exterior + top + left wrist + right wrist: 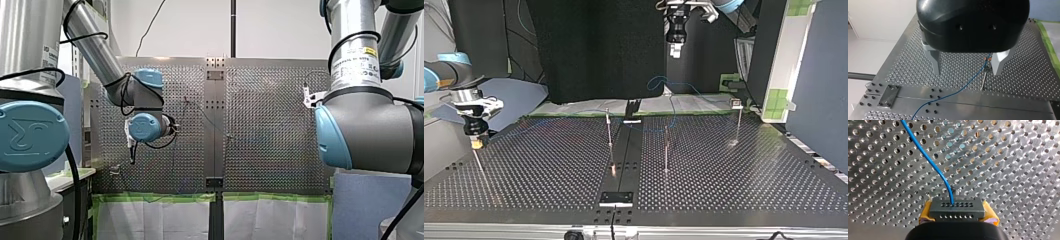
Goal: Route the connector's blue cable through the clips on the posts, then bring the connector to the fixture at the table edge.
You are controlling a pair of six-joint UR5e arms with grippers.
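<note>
The right wrist view alone shows the grip. My right gripper (957,213) is clamped by its yellow pads (926,212) on the dark grey rectangular connector (957,207), whose face carries two rows of small holes. The thin blue cable (930,161) leaves that face and runs off over the perforated metal worktop (1010,170). The top view places this gripper low at the worktop's edge on that view's left. It also shows the cable curving loosely near the far edge, which neither wrist view shows, and three thin upright metal posts (666,150) standing across the middle. There my left gripper (675,50) hangs high above the far edge. The left wrist view shows its metal fingers (934,61) spread wide with nothing between them. Below them the cable passes close by one post's top; whether it sits in the clip cannot be told.
</note>
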